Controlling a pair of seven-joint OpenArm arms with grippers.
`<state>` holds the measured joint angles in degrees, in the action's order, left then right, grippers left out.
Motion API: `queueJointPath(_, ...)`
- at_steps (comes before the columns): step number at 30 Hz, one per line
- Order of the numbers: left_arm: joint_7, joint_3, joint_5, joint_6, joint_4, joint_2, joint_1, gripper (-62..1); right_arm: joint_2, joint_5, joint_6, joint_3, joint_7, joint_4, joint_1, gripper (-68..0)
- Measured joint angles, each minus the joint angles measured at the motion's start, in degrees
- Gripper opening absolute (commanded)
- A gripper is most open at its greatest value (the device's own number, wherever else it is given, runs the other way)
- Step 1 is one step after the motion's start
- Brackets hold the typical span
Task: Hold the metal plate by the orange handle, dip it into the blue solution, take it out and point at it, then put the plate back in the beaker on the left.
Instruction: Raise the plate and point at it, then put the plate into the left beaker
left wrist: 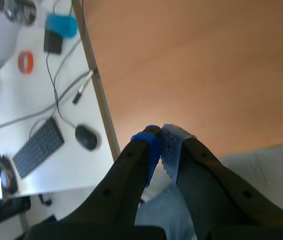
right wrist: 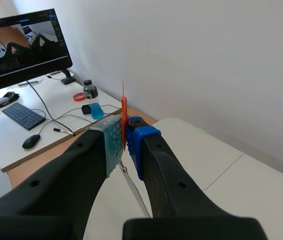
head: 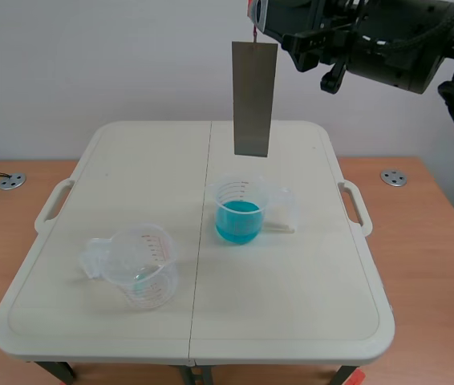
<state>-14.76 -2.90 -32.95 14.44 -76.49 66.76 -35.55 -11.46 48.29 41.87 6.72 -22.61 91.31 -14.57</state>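
Note:
A grey metal plate (head: pixel 253 98) hangs upright high above the table, held by its thin orange handle (right wrist: pixel 124 114) in my right gripper (right wrist: pixel 124 136), which is shut on that handle at the scene's top right (head: pixel 256 18). Below the plate's lower edge stands a clear beaker with blue solution (head: pixel 237 218). An empty clear beaker (head: pixel 140 264) sits at the table's front left. My left gripper (left wrist: pixel 160 136) is shut on nothing and faces away from the table, over a wooden tabletop and a desk; it does not show in the scene view.
The white folding table (head: pixel 291 305) has side handles and a centre seam. Round metal plates (head: pixel 10 180) lie on the wood at both sides. A desk with monitor (right wrist: pixel 21 42), keyboard and mouse stands beyond the table.

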Motion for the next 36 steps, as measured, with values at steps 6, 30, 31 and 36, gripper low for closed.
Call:
queueJointPath(6,3.56,-0.07,3.61,0.46,0.59,-4.61,-9.09,-59.0,0.00,0.66,-0.02,0.50,0.00,1.95,-0.02,-66.2)
queueJointPath(30,4.31,-8.20,14.40,-8.59,1.66,-27.45,-17.92,-59.0,-0.31,1.29,0.00,17.25,1.77,3.15,-3.39,-66.2)
queueJointPath(31,4.31,-8.85,14.40,-8.57,1.66,-27.89,-17.92,-59.0,-0.31,1.27,0.00,17.90,1.77,3.15,-3.37,-66.2)
queueJointPath(36,4.31,-12.04,14.36,-8.70,1.66,-29.68,-17.92,-59.0,-0.31,1.27,0.00,21.27,2.71,3.15,-3.34,-66.2)
